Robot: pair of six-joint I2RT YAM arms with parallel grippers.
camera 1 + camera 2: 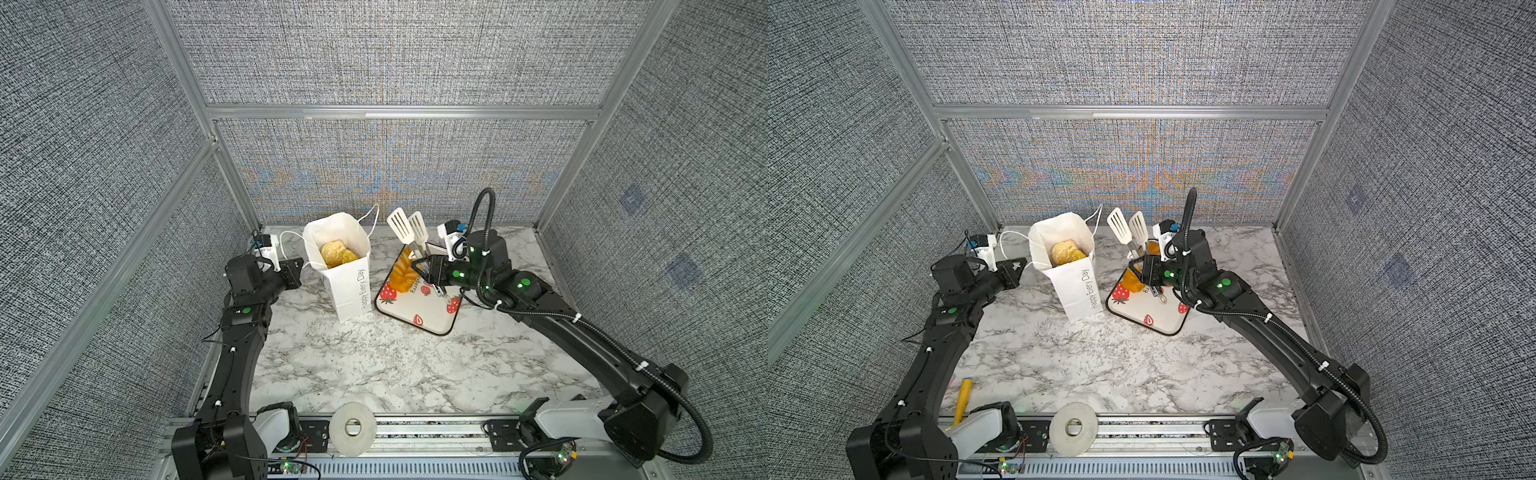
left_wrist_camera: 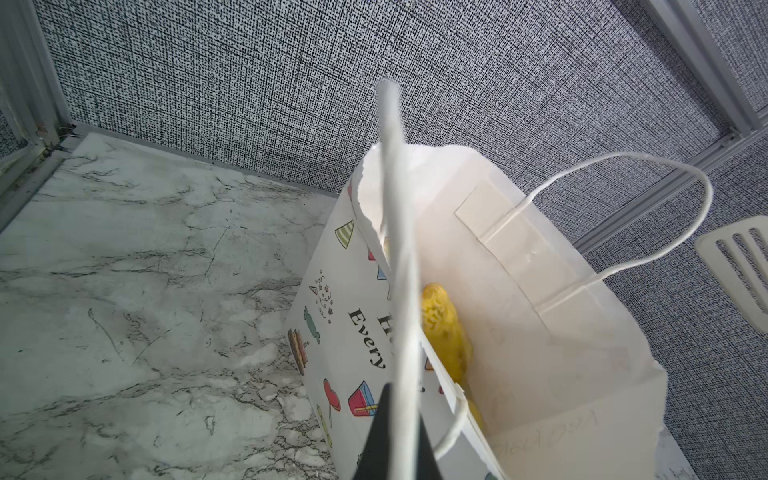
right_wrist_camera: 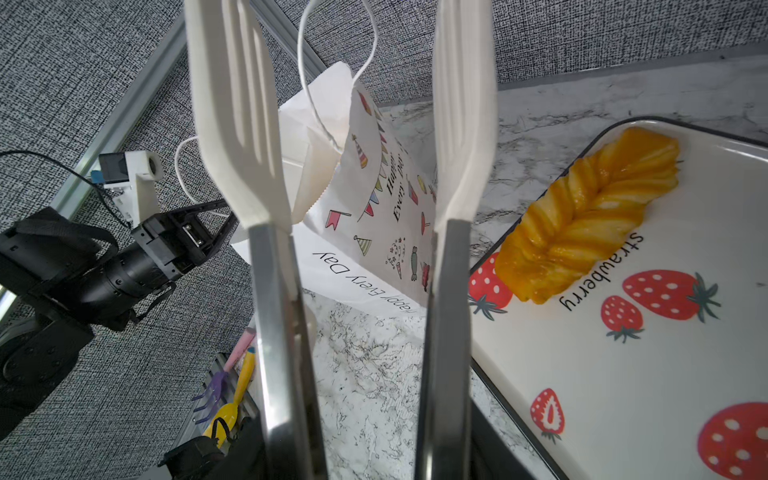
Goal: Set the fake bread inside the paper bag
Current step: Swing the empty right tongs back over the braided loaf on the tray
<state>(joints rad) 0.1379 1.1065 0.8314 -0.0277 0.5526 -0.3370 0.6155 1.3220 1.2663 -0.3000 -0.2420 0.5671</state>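
Note:
The white paper bag [image 1: 349,291] [image 1: 1079,295] stands upright at the back middle, mouth open. Fake bread [image 1: 336,252] [image 1: 1065,252] [image 2: 441,322] lies inside it. One long braided loaf [image 1: 404,275] [image 3: 590,208] lies on the strawberry tray [image 1: 434,318] to the bag's right. My left gripper [image 1: 297,267] [image 2: 399,440] is shut on the bag's cord handle [image 2: 395,232], just left of the bag. My right gripper [image 1: 422,270] [image 3: 365,455] hovers over the tray, shut on white-tipped steel tongs [image 1: 409,226] [image 3: 249,137]. The tongs' tips point up and stand apart with nothing between them.
A roll of tape [image 1: 352,428] sits on the front rail. A yellow handle [image 1: 963,399] lies by the left arm's base, and a yellow scoop [image 3: 232,411] and a purple toy fork [image 3: 216,386] lie there in the right wrist view. Grey walls enclose the marble table [image 1: 374,365].

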